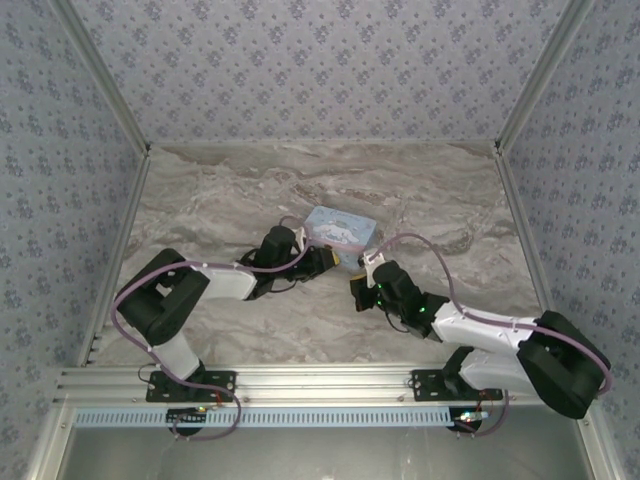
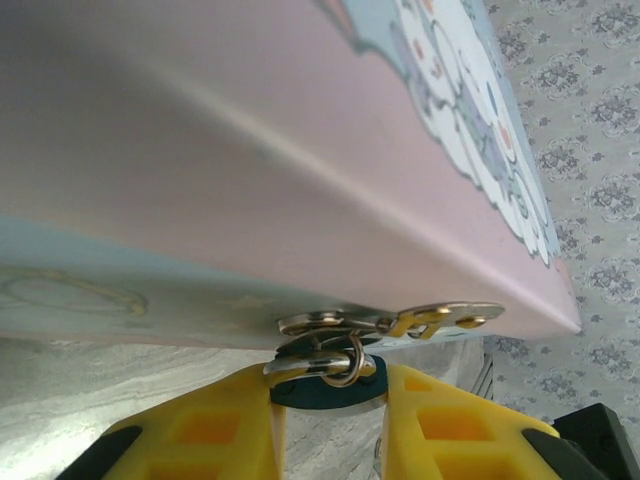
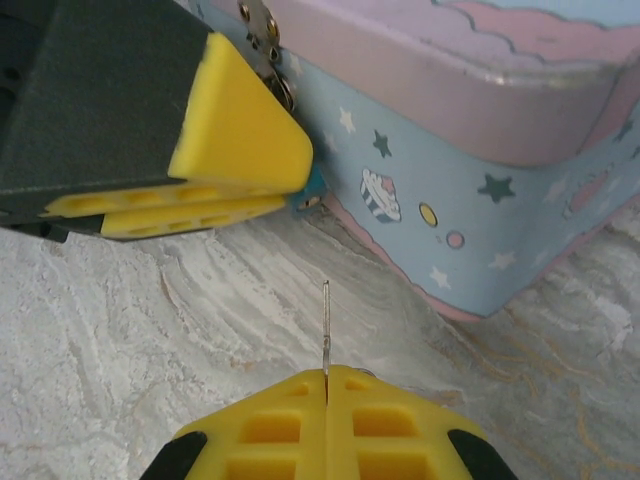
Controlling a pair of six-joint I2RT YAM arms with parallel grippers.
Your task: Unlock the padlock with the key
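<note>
The teal padlock [image 2: 330, 393] hangs by its silvery shackle [image 2: 312, 366] from the hasp of the tin box [image 2: 300, 150]. My left gripper [image 2: 330, 405] is part open around the padlock's body, one yellow finger on each side. In the right wrist view a sliver of the padlock [image 3: 312, 190] peeks out beside the left gripper's finger [image 3: 235, 130]. My right gripper [image 3: 327, 378] is shut on the thin silvery key [image 3: 326, 325]. Its blade is seen edge-on and points toward the padlock, a short gap away. From above, the left gripper [image 1: 325, 258] and right gripper [image 1: 358, 285] meet at the box's near side.
The pastel blue cartoon-printed tin box [image 1: 340, 228] sits mid-table on the marble surface [image 1: 230, 200]. Its hasp plate [image 2: 440, 318] juts out above the padlock. Patterned walls enclose the table. Open marble lies left and right of the box.
</note>
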